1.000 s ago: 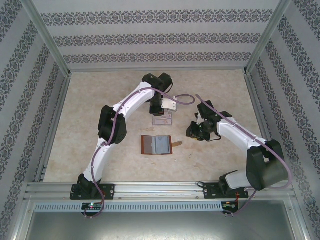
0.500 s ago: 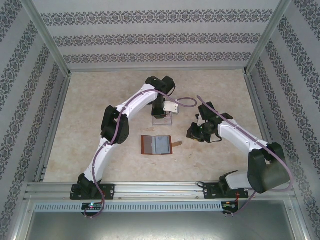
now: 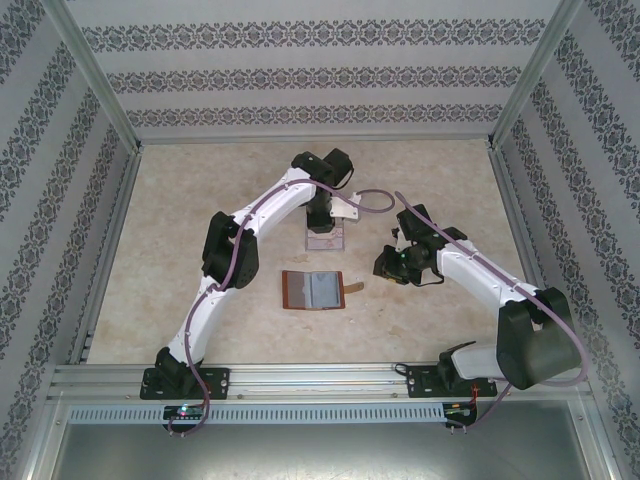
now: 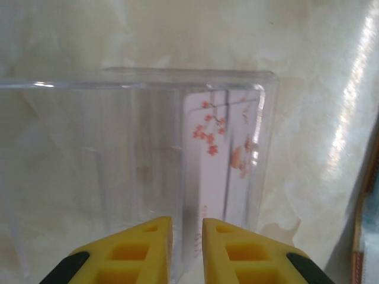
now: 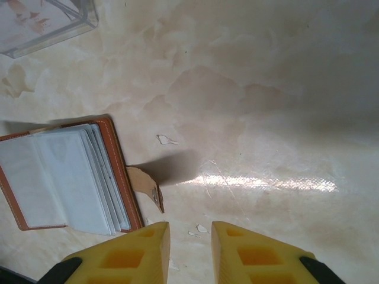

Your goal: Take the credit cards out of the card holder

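Top view first: the left arm (image 3: 250, 215) is stretched far out over the beige marbled table (image 3: 180, 200), elbow kinked and wrist tipped down, so the left pincer (image 3: 322, 229) hangs right over the one clear plastic box (image 3: 335, 243). The right arm (image 3: 480, 280) is folded back on itself, with the right pincer (image 3: 392, 265) low near the table. The single card holder (image 3: 314, 289) lies open and flat. It's nearer the bases than the left pincer and a bit to the left of the right pincer, touching neither. Its strap tab (image 3: 352, 287) points toward the right pincer.

Left wrist cam: the left pincer (image 4: 186, 236) has its yellow fingertips (image 4: 139, 248) just a narrow slit apart, and I can't see anything pinched between them. Straight beyond the tips is the clear plastic box (image 4: 118, 148). One credit card (image 4: 222, 142), whitish-pink with a red blossom print, lies in the box's right side. There are faint marks low on the card, too blurred to read.

Right wrist cam: the right pincer (image 5: 190, 248) is also narrowly parted, with bare table showing through the gap. The card holder (image 5: 112, 171) sits off to the left of the tips with its grey-blue pockets (image 5: 65, 177) fanned up. The strap tab (image 5: 145, 186) curls nearest the pincer. A corner of the box (image 5: 53, 23) is further ahead and to the left.
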